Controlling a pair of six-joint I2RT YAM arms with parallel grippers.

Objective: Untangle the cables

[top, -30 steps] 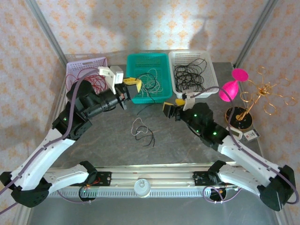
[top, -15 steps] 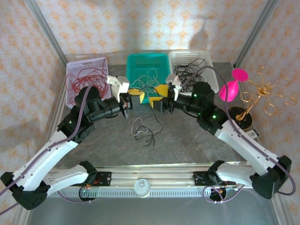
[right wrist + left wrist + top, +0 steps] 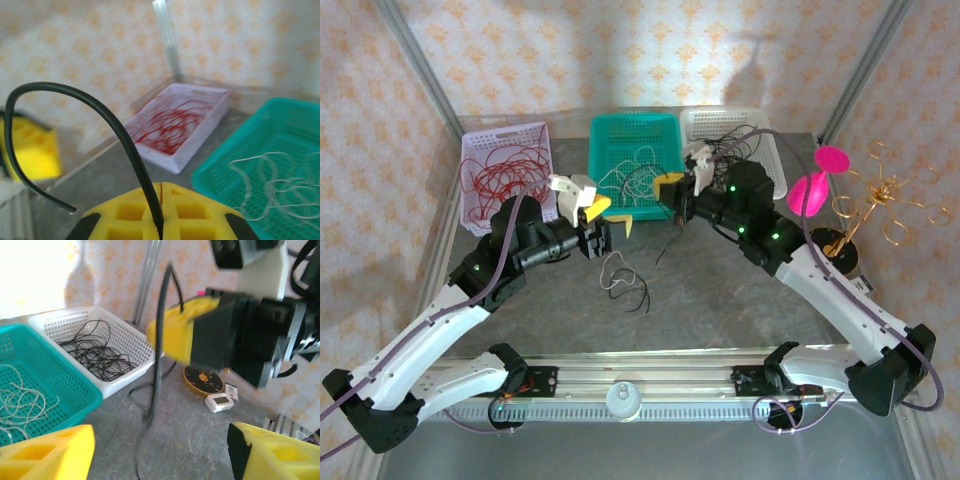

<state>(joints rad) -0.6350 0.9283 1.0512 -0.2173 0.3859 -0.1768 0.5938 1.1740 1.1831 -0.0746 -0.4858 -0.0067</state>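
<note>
My right gripper (image 3: 670,190) is shut on one black cable (image 3: 666,238), which hangs from it down toward the table in front of the teal basket (image 3: 635,122). In the right wrist view the yellow pads (image 3: 200,212) of that gripper (image 3: 161,212) press together on this cable (image 3: 100,115), which arcs up and left. My left gripper (image 3: 610,222) stands open just left of it, holding nothing. In its wrist view the cable (image 3: 157,350) hangs ahead of that gripper (image 3: 160,460). A white loop (image 3: 613,265) and a black wire (image 3: 640,296) lie tangled on the table below.
Three baskets line the back: lilac (image 3: 480,140) with red cables (image 3: 505,180), teal with white ones, white (image 3: 720,115) with black ones. At the right stand a pink goblet (image 3: 815,185), a gold wire stand (image 3: 865,215) and a small white device (image 3: 853,288).
The two grippers came together at the middle. The right one shut on the black cable and rose toward the baskets. The left one opened and pulled back a little.
</note>
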